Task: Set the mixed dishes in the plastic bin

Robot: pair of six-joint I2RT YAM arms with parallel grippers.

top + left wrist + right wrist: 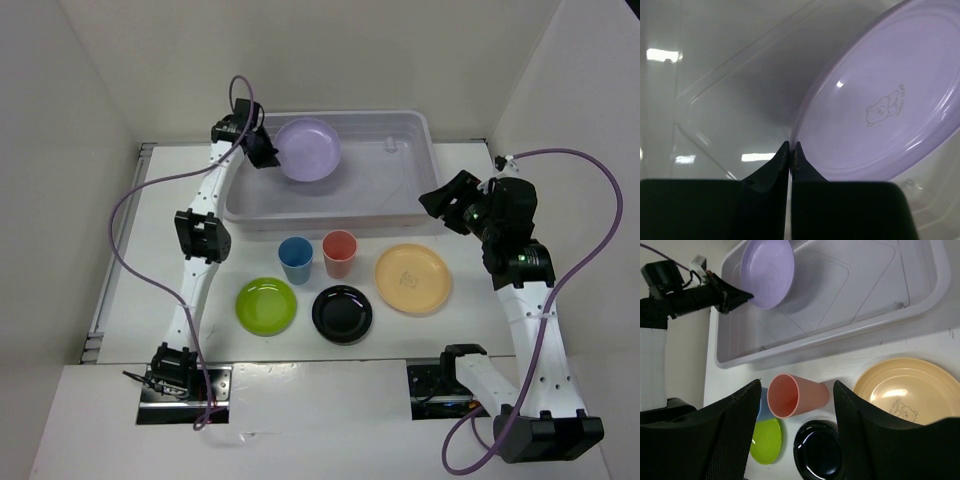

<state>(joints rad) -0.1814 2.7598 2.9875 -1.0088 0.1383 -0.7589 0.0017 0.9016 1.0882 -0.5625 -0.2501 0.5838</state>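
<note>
My left gripper (268, 153) is shut on the rim of the lavender plate (309, 149) and holds it tilted over the left part of the plastic bin (405, 209). In the left wrist view the closed gripper (790, 145) pinches the plate's (880, 100) edge. My right gripper (437, 205) is open and empty, high at the bin's right front corner. On the table in front of the bin stand the blue cup (295, 259) and salmon-red cup (340, 252), with the lime green plate (266, 305), black plate (342, 313) and pale orange-yellow plate (412, 278). The right wrist view shows the salmon-red cup (795, 396) between my open fingers.
White walls close in on the left, back and right of the table. The left arm's purple cable (135, 200) loops out over the table's left side. The right arm's cable (600, 200) arcs near the right wall.
</note>
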